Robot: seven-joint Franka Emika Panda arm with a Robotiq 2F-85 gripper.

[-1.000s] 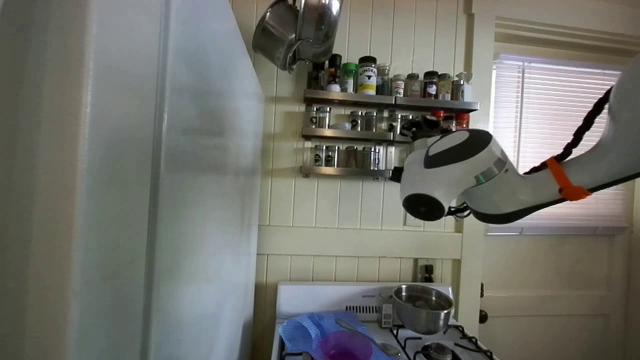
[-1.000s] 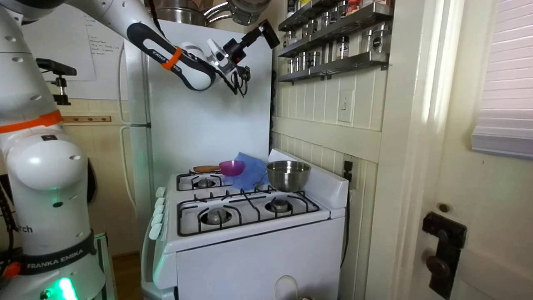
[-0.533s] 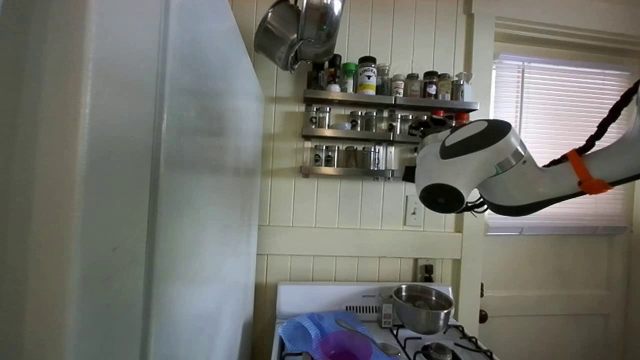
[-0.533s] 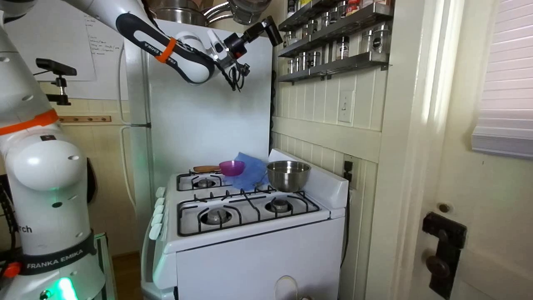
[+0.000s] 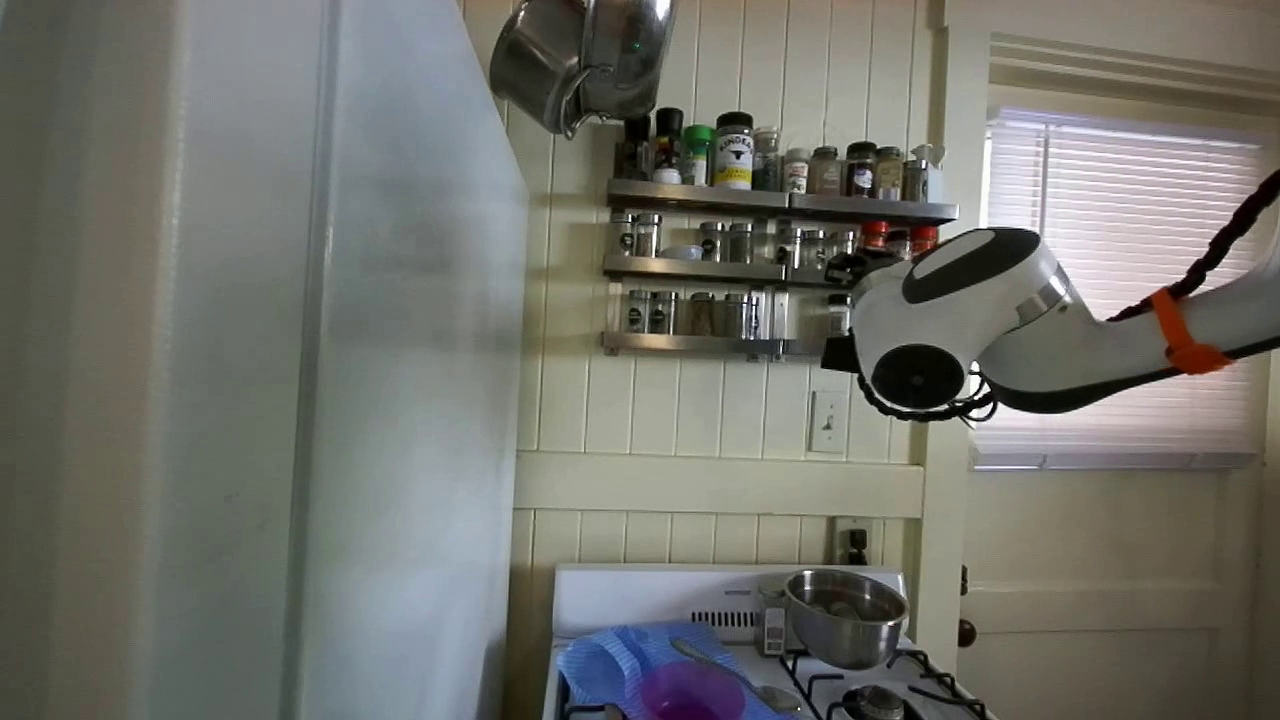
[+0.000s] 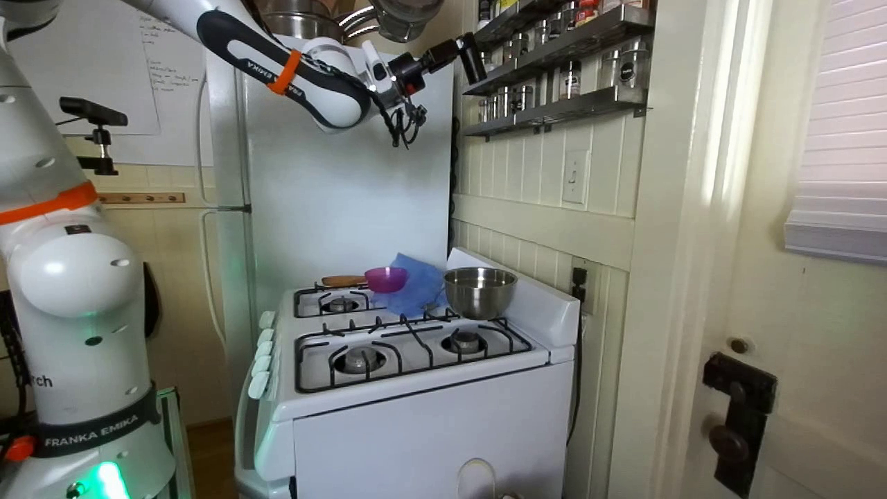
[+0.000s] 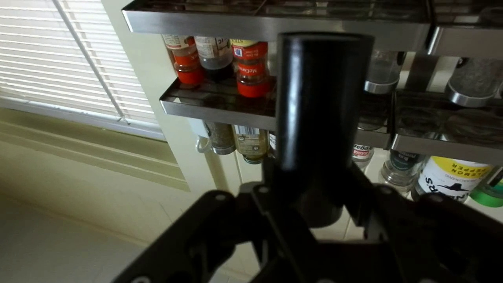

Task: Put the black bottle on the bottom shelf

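- Both the arm (image 6: 305,87) and the black bottle (image 7: 323,102) have shifted since the earlier frame: in an exterior view the bottle sits closer to the middle shelf (image 6: 561,56) and a little more upright, and elsewhere the arm uncovers more of a small jar (image 5: 838,315).
- Slight swing, too, in the hanging pot (image 5: 538,68).
- Jaws: clamped on the bottle, one to each side, as the wrist view shows.
- Bottle: held in the air before the upper tiers, its outline overlapping the near end of the middle shelf in an exterior view. Whether it touches there, I cannot tell.
- What the coming move turns on: the bottom shelf (image 6: 578,108) lies below the bottle and, I judge, farther in toward the wall (image 6: 516,166). Lowering clear of the middle shelf, then going in under it, seems the safer order.
- Long axis: near upright, crosswise to the jaws, foot leaning toward the shelves and head back toward the arm. It likely needs squaring before it is set down.
- Headroom under the middle shelf may be tight, and jars stand along the bottom shelf; a knock is the likely fault.
- Upside down, the wrist view does not show the bottom shelf.
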